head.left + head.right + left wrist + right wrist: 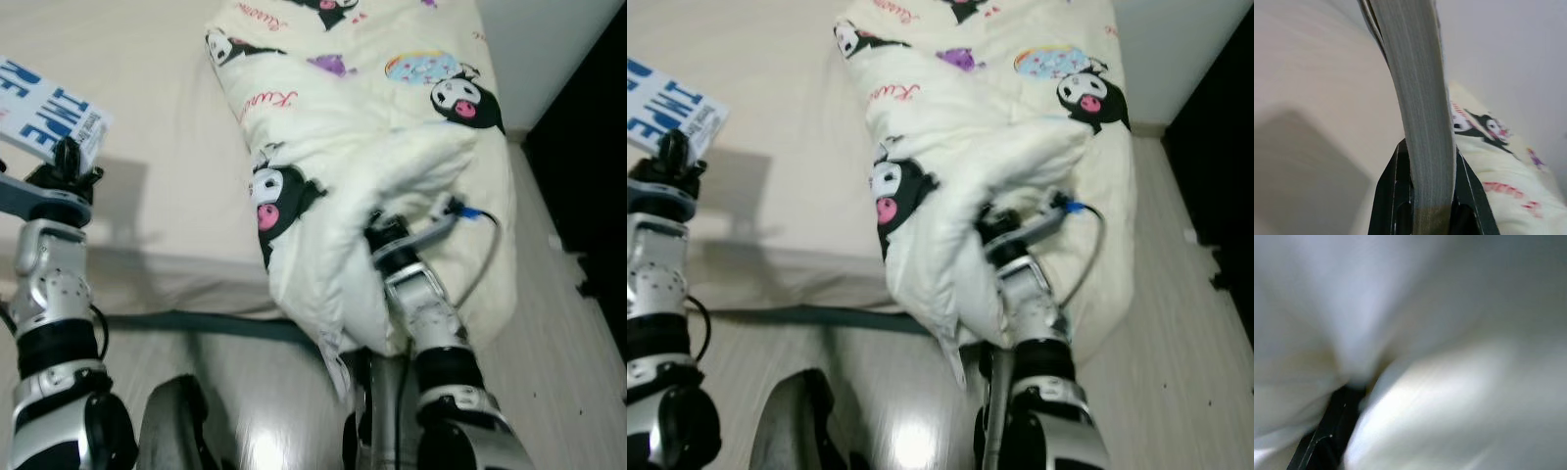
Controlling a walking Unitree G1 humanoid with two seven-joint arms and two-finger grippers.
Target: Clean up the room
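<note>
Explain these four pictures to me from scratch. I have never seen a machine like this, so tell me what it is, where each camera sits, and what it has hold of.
This is a walking humanoid robot with two silver arms, each ending in two black fingers. The two wide pictures come from cameras in its head, looking down at a bed. The other two come from cameras on its wrists, looking along the fingers.

The left gripper is shut on a book with blue letters on its cover, held above the mattress; the left wrist view shows the page edges clamped between the fingers.

The right gripper is buried in a cream blanket printed with cartoon characters, which lies on the bed and hangs over its edge. The right wrist view shows blurred white fabric, so I cannot tell whether that gripper is gripping.
</note>
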